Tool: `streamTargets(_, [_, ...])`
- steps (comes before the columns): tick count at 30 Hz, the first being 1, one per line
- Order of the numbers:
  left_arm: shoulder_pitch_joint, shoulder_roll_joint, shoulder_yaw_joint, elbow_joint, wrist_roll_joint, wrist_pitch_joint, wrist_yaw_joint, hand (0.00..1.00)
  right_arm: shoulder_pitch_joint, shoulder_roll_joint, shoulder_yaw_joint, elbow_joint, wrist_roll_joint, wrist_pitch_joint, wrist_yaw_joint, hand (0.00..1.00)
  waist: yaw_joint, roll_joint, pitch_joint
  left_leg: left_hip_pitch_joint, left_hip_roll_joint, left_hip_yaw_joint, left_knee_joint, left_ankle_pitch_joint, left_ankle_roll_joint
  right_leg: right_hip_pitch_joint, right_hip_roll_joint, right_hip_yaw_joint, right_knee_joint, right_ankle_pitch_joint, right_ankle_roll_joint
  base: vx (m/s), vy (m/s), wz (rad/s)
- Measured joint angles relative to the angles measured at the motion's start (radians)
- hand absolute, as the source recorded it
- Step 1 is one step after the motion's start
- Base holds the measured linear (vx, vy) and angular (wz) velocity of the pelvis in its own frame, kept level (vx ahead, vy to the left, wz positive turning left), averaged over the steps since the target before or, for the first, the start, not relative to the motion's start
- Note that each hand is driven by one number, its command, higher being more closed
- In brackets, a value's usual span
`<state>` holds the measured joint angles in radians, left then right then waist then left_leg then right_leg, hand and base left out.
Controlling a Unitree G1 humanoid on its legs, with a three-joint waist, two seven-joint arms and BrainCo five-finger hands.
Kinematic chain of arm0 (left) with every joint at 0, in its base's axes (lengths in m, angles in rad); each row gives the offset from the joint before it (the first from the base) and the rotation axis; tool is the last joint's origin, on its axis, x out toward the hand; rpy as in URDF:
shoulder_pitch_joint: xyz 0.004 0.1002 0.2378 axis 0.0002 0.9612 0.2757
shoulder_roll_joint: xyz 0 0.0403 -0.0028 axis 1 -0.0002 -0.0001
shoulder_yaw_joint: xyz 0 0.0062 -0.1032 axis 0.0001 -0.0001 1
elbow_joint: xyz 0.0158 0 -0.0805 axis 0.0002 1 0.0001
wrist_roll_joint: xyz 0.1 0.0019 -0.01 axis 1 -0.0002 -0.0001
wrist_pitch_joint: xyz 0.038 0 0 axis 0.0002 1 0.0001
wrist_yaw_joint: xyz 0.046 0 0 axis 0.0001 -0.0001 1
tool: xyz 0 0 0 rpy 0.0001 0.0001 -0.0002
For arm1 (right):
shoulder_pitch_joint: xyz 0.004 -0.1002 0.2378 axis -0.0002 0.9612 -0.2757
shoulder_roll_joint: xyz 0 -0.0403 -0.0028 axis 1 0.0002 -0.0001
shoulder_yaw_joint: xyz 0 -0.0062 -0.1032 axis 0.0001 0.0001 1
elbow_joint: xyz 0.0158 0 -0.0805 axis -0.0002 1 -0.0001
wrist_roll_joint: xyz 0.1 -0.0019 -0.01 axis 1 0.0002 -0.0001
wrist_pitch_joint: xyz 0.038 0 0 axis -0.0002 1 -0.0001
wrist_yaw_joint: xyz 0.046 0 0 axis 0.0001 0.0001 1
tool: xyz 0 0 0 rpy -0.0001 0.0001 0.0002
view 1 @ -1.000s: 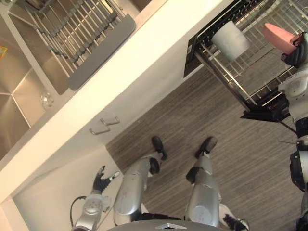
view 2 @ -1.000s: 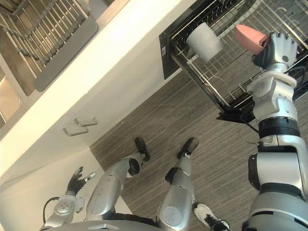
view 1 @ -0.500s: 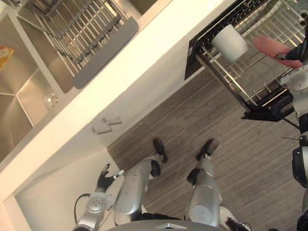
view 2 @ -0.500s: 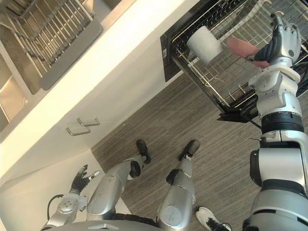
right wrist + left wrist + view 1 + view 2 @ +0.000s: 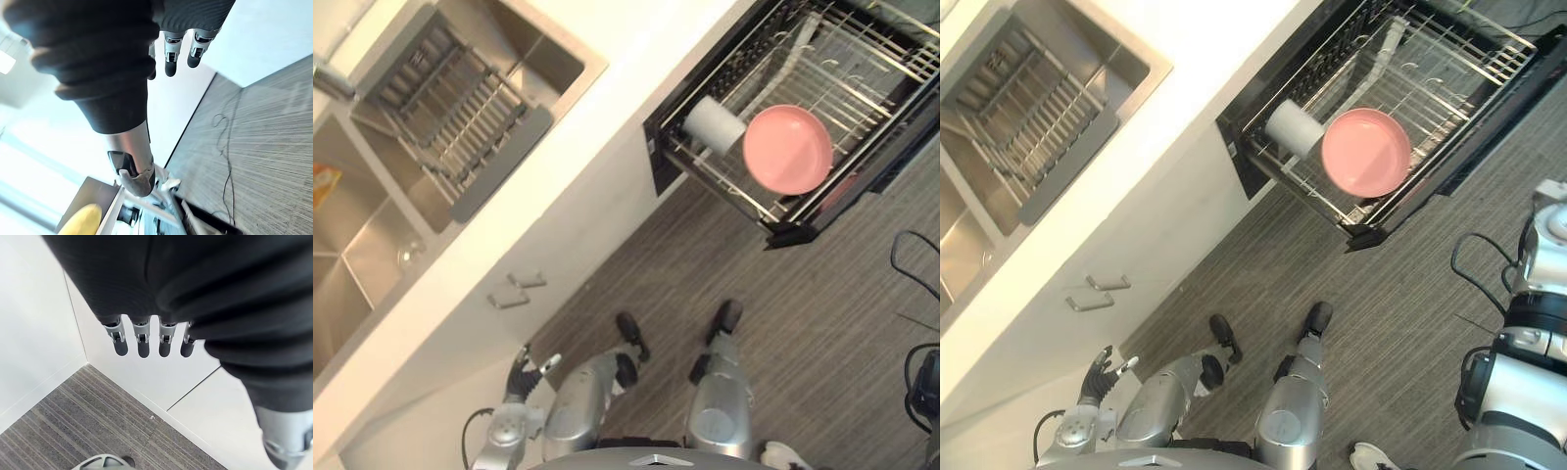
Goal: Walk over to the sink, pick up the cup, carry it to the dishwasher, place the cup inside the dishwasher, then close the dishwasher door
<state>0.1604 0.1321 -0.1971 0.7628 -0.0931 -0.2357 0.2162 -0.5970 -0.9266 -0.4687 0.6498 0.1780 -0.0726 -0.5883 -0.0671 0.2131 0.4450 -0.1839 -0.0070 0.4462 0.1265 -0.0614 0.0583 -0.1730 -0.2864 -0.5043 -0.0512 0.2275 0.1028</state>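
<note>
Both hands empty, fingers straight: left hand (image 5: pixel 521 374), right hand (image 5: pixel 170 61); pink cup (image 5: pixel 788 149) rests in dishwasher rack (image 5: pixel 850 61) beside white cup (image 5: pixel 713 124)

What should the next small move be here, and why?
Probably bring the right hand toward the outer black edge of the dishwasher to start pushing it shut. The pink cup sits in the pulled-out rack beside a white cup. The right hand's fingers are straight and hold nothing. The left hand hangs low by the cabinet.
</note>
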Motion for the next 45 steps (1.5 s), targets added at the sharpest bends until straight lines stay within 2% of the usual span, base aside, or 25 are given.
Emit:
streamTargets(2, [0.003, -0.005, 0.001, 0.029, 0.011, -0.007, 0.002, 0.00, 0.058, 0.039, -0.097, 0.046, 0.174, -0.011, 0.004, 0.00, -0.012, 0.000, -0.020, 0.028, -0.006, 0.006, -0.044, 0.023, -0.005, 0.004, -0.001, 0.003, 0.001, -0.002, -0.002, 0.10, -0.012, -0.06])
streamTargets(3, [0.003, -0.005, 0.001, 0.036, 0.014, -0.012, 0.003, 0.00, 0.069, 0.051, -0.116, 0.058, 0.211, -0.011, 0.009, 0.00, -0.016, 0.000, -0.020, 0.034, -0.006, 0.006, -0.049, 0.027, -0.006, 0.005, 0.000, 0.003, 0.004, -0.005, -0.002, 0.07, -0.011, -0.04])
streamTargets(4, [0.003, -0.006, 0.001, 0.044, 0.018, -0.015, 0.002, 0.00, 0.092, 0.077, -0.145, 0.082, 0.280, -0.011, 0.019, 1.00, -0.019, 0.000, -0.020, 0.048, -0.009, 0.009, -0.065, 0.033, -0.008, 0.011, -0.001, 0.004, 0.007, -0.012, -0.002, 0.04, -0.014, -0.06])
streamTargets(6, [0.007, -0.009, 0.001, 0.045, 0.018, -0.016, 0.001, 0.00, 0.119, 0.123, -0.175, 0.110, 0.385, -0.009, 0.054, 1.00, -0.021, 0.002, -0.021, 0.067, -0.013, 0.013, -0.090, 0.045, -0.010, 0.010, -0.004, 0.005, 0.023, -0.026, 0.001, 0.01, -0.007, -0.03])
streamTargets(8, [0.016, -0.013, 0.000, 0.045, 0.018, -0.020, -0.001, 0.00, 0.126, 0.155, -0.184, 0.159, 0.512, 0.004, 0.127, 1.00, -0.023, 0.006, -0.023, 0.074, -0.016, 0.013, -0.115, 0.058, -0.011, -0.002, -0.009, 0.004, 0.047, -0.039, 0.000, 0.00, -0.011, 0.03])
streamTargets(9, [0.020, -0.016, -0.002, 0.046, 0.019, -0.020, -0.003, 0.00, 0.131, 0.165, -0.185, 0.179, 0.602, 0.018, 0.193, 1.00, -0.024, 0.014, -0.022, 0.075, -0.020, 0.009, -0.128, 0.067, -0.012, -0.009, -0.014, 0.002, 0.059, -0.051, -0.001, -0.02, -0.022, 0.11])
streamTargets(11, [0.026, -0.031, -0.005, 0.047, 0.020, -0.021, -0.004, 0.00, 0.130, 0.166, -0.183, 0.199, 0.706, 0.041, 0.287, 1.00, -0.021, 0.036, -0.021, 0.076, -0.028, -0.001, -0.151, 0.078, -0.015, -0.023, -0.025, -0.002, 0.085, -0.065, -0.005, -0.01, -0.018, 0.15])
streamTargets(13, [0.031, -0.038, -0.034, 0.052, 0.020, -0.020, -0.006, 0.00, 0.087, 0.163, -0.168, 0.214, 0.787, 0.061, 0.387, 1.00, -0.016, 0.073, -0.018, 0.067, -0.039, -0.009, -0.163, 0.089, -0.020, -0.043, -0.040, -0.005, 0.109, -0.071, -0.006, 0.00, -0.017, 0.13])
streamTargets(14, [0.032, -0.038, -0.045, 0.052, 0.020, -0.019, -0.007, 0.00, 0.067, 0.159, -0.158, 0.233, 0.804, 0.062, 0.408, 1.00, -0.015, 0.083, -0.018, 0.064, -0.042, -0.011, -0.166, 0.091, -0.020, -0.048, -0.043, -0.005, 0.111, -0.071, -0.006, -0.01, -0.032, 0.06])
streamTargets(16, [0.035, -0.038, -0.065, 0.051, 0.020, -0.010, -0.008, 0.00, -0.004, 0.158, -0.093, 0.289, 0.855, 0.079, 0.470, 1.00, 0.007, 0.104, -0.034, 0.043, -0.049, -0.012, -0.168, 0.100, -0.024, -0.075, -0.053, -0.003, 0.121, -0.068, -0.006, 0.01, -0.045, 0.05])
streamTargets(19, [0.035, -0.039, -0.101, 0.045, 0.020, 0.012, -0.011, 0.00, -0.073, 0.154, -0.006, 0.316, 0.853, 0.083, 0.523, 1.00, 0.034, 0.124, -0.050, 0.036, -0.060, -0.037, -0.166, 0.109, -0.016, -0.078, -0.069, -0.018, 0.140, -0.073, -0.003, 0.03, -0.052, 0.18])
streamTargets(21, [0.035, -0.039, -0.114, 0.038, 0.019, 0.017, -0.011, 0.00, -0.122, 0.147, 0.022, 0.333, 0.843, 0.079, 0.512, 1.00, 0.043, 0.136, -0.059, 0.024, -0.067, -0.054, -0.166, 0.110, -0.015, -0.083, -0.080, -0.033, 0.151, -0.077, 0.000, 0.03, -0.043, 0.30])
streamTargets(22, [0.036, -0.044, -0.121, 0.036, 0.018, 0.019, -0.011, 0.00, -0.136, 0.119, 0.035, 0.378, 0.832, 0.075, 0.516, 1.00, 0.058, 0.141, -0.063, 0.019, -0.075, -0.065, -0.165, 0.112, -0.013, -0.087, -0.094, -0.043, 0.167, -0.082, 0.005, 0.04, -0.043, 0.32])
streamTargets(30, [0.047, -0.064, -0.116, 0.033, 0.016, 0.019, -0.013, 0.00, -0.217, 0.060, 0.141, 0.468, 0.637, 0.120, 0.513, 1.00, 0.060, 0.148, -0.068, 0.022, -0.109, -0.183, -0.164, 0.131, -0.012, -0.051, -0.163, -0.145, 0.261, -0.136, 0.022, 0.06, -0.041, 0.38])
streamTargets(32, [0.069, -0.068, -0.115, 0.033, 0.016, 0.018, -0.013, 0.00, -0.243, 0.046, 0.192, 0.501, 0.590, 0.142, 0.512, 1.00, 0.066, 0.148, -0.068, 0.030, -0.118, -0.259, -0.163, 0.142, -0.008, -0.026, -0.189, -0.198, 0.318, -0.176, 0.025, 0.10, -0.074, 0.61])
streamTargets(35, [0.095, -0.071, -0.114, 0.034, 0.016, 0.017, -0.012, 0.00, -0.252, 0.032, 0.200, 0.509, 0.559, 0.148, 0.512, 1.00, 0.072, 0.149, -0.069, 0.037, -0.127, -0.320, -0.161, 0.157, -0.005, 0.006, -0.224, -0.263, 0.392, -0.230, 0.030, 0.08, -0.101, 0.72])
streamTargets(37, [0.117, -0.071, -0.108, 0.035, 0.016, 0.017, -0.012, 0.00, -0.265, 0.016, 0.245, 0.511, 0.550, 0.149, 0.509, 1.00, 0.093, 0.148, -0.069, 0.053, -0.138, -0.371, -0.158, 0.169, -0.004, 0.047, -0.265, -0.320, 0.466, -0.278, 0.039, 0.04, -0.099, 0.69])
streamTargets(39, [0.131, -0.071, -0.091, 0.036, 0.016, 0.017, -0.013, 0.00, -0.341, 0.017, 0.283, 0.542, 0.550, 0.145, 0.509, 1.00, 0.099, 0.149, -0.069, 0.054, -0.145, -0.398, -0.144, 0.171, -0.005, 0.072, -0.286, -0.357, 0.508, -0.310, 0.040, 0.02, -0.109, 0.57])
streamTargets(40, [0.132, -0.070, -0.079, 0.036, 0.016, 0.015, -0.014, 0.00, -0.398, 0.015, 0.311, 0.568, 0.533, 0.145, 0.496, 1.00, 0.117, 0.156, -0.075, 0.053, -0.146, -0.415, -0.144, 0.176, -0.004, 0.078, -0.295, -0.375, 0.525, -0.327, 0.038, -0.01, -0.089, 0.54])
streamTargets(42, [0.133, -0.067, -0.078, 0.039, 0.016, 0.008, -0.024, 0.00, -0.461, 0.017, 0.332, 0.588, 0.501, 0.137, 0.493, 1.00, 0.132, 0.171, -0.086, 0.041, -0.146, -0.426, -0.146, 0.187, -0.008, 0.086, -0.306, -0.404, 0.548, -0.350, 0.030, -0.02, -0.077, 0.50])
streamTargets(43, [0.135, -0.067, -0.078, 0.043, 0.015, 0.004, -0.036, 0.00, -0.518, 0.038, 0.347, 0.587, 0.460, 0.108, 0.485, 1.00, 0.161, 0.187, -0.099, 0.037, -0.145, -0.435, -0.146, 0.190, -0.009, 0.088, -0.310, -0.418, 0.565, -0.364, 0.026, -0.03, -0.086, 0.42])
streamTargets(44, [0.146, -0.065, -0.078, 0.042, 0.012, -0.003, -0.044, 0.00, -0.532, 0.034, 0.340, 0.632, 0.436, 0.094, 0.453, 0.00, 0.167, 0.187, -0.100, 0.040, -0.144, -0.442, -0.146, 0.193, -0.012, 0.096, -0.310, -0.424, 0.567, -0.367, 0.026, -0.03, -0.069, 0.25])
streamTargets(45, [0.153, -0.064, -0.078, 0.042, 0.008, -0.006, -0.049, 0.00, -0.531, 0.028, 0.345, 0.637, 0.408, 0.093, 0.455, 0.00, 0.166, 0.187, -0.100, 0.041, -0.144, -0.444, -0.146, 0.194, -0.013, 0.102, -0.309, -0.431, 0.567, -0.369, 0.027, -0.04, -0.060, 0.11])
